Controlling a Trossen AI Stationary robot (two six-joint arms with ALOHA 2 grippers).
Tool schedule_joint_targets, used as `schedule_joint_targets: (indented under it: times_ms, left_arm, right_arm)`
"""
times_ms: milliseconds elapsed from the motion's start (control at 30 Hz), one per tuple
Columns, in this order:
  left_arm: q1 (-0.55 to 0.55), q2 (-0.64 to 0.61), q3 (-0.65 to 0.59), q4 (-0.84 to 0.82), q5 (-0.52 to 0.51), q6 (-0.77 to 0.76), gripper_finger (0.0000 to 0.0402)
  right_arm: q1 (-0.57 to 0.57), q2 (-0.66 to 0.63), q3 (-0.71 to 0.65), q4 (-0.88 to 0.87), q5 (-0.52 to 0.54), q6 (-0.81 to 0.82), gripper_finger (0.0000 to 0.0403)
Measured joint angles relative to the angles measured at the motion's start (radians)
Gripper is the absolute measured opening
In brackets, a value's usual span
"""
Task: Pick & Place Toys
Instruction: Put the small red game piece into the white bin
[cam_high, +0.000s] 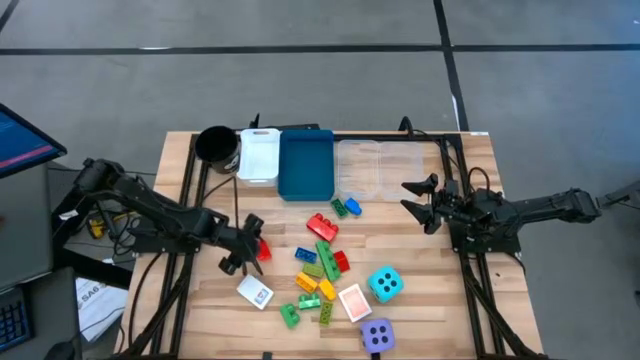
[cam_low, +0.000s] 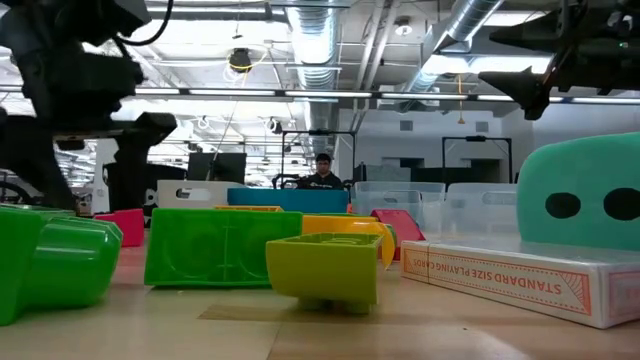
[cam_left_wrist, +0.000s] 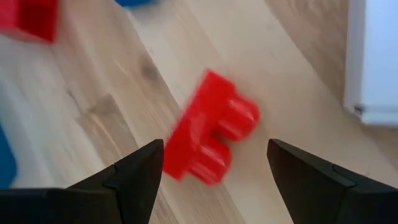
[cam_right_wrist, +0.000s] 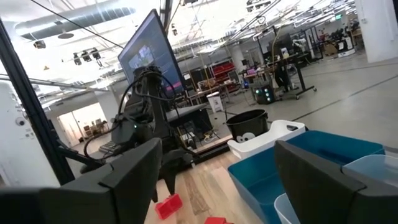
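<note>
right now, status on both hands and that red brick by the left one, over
Left hand open, low over red brick, brick lies free between its fingers. Right hand open, empty, raised by the clear tray. Nothing in the way.

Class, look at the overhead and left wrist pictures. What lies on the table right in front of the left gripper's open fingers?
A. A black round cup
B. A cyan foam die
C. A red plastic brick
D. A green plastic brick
C: the left wrist view shows the red brick lying on the wood between the open fingers of the left gripper, and the overhead view shows that brick beside the gripper.
</note>
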Motion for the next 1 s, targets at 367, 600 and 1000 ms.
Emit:
schedule_joint_targets:
  times_ms: [367, 600, 1000]
  left_arm:
    - [0.003, 0.005, 0.0, 0.026, -0.002, 0.149, 0.0278]
    - [0.004, 0.044, 0.0, 0.058, -0.002, 0.251, 0.0278]
    - [0.035, 0.152, 0.002, 0.11, -0.002, 0.28, 0.0278]
  right_arm:
    - [0.0, 0.0, 0.0, -0.001, 0.0, 0.0, 0.0304]
    - [0.0, 0.0, 0.0, -0.001, 0.0, 0.0, 0.0304]
    - [0.0, 0.0, 0.0, -0.004, 0.0, 0.0, 0.0304]
